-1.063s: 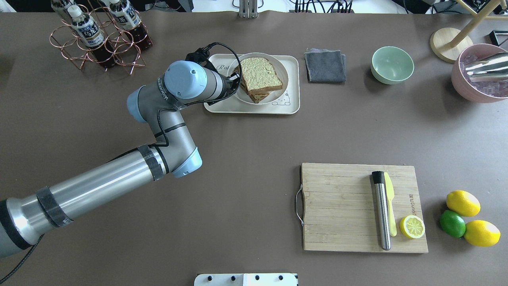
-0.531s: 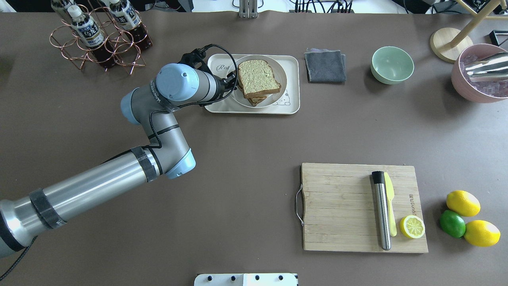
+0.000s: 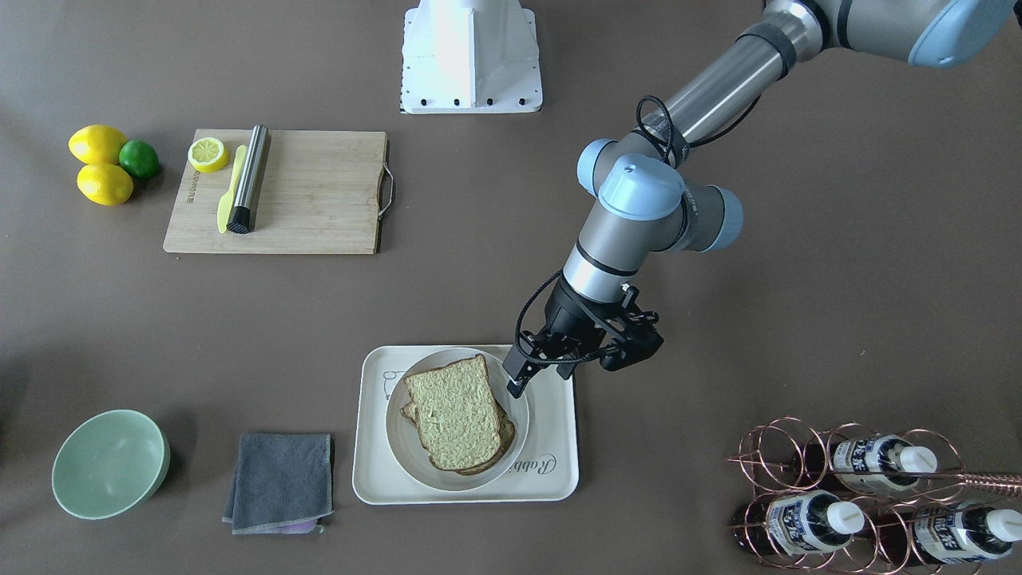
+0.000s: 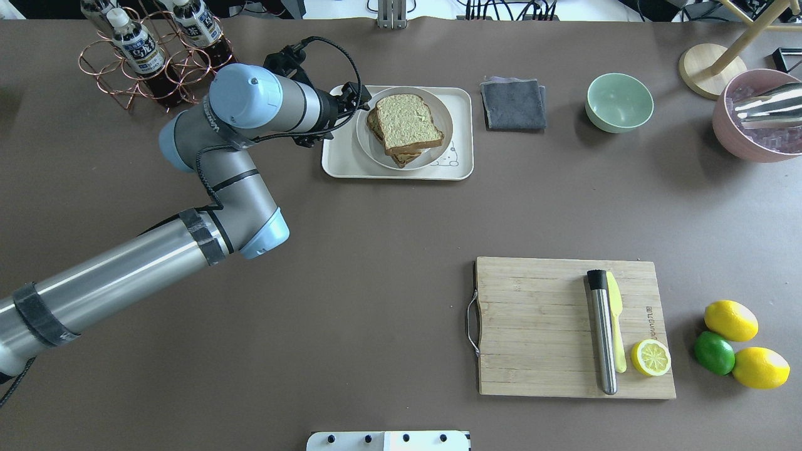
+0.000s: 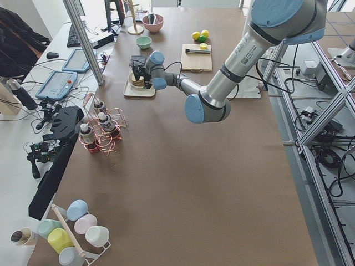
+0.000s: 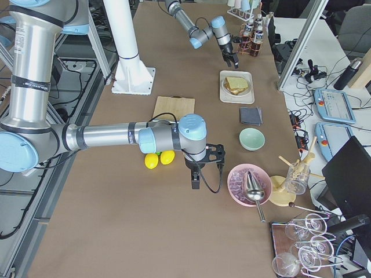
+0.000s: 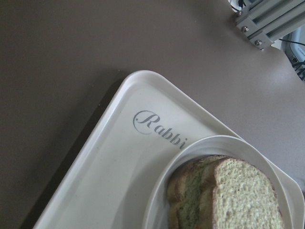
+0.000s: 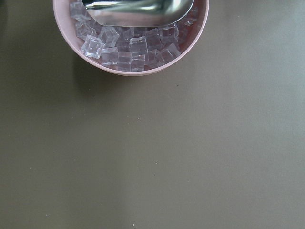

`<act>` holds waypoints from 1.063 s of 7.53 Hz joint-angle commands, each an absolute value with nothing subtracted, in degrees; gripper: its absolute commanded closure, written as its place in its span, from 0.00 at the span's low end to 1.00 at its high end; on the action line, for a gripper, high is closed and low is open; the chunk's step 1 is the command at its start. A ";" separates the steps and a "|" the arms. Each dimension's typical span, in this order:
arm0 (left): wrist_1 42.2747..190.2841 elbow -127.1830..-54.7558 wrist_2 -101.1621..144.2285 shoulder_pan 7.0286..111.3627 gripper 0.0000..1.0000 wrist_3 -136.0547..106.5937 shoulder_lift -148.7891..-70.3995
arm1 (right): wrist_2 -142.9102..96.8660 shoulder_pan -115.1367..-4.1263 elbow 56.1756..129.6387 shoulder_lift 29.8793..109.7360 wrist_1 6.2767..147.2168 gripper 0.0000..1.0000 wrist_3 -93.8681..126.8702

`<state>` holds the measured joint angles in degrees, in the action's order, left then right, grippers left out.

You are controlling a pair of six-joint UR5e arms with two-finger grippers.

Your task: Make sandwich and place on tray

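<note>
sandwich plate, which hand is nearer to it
Left. The left hand hangs just at the plate's rim over the tray; the right hand is far off beside the pink ice bowl.

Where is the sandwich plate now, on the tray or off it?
On it: the plate sits wholly within the cream tray's rim, sandwich on top.

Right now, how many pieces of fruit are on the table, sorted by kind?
Whole yellow lemons: 2
Green lime: 1
Cut lemon half: 1
Total: 4
</note>
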<state>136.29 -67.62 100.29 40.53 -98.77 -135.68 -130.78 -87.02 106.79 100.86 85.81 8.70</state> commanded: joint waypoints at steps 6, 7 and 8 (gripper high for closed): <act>122.87 -89.46 101.08 46.49 0.02 -59.67 -122.00 | -132.01 -87.10 105.65 100.46 85.87 0.01 8.79; 123.05 -89.73 101.42 48.32 0.02 -56.37 -120.25 | -132.10 -87.27 104.51 99.76 85.96 0.01 8.88; 123.48 -89.82 101.86 49.73 0.02 -55.47 -119.71 | -132.27 -88.06 103.02 99.06 85.87 0.01 8.70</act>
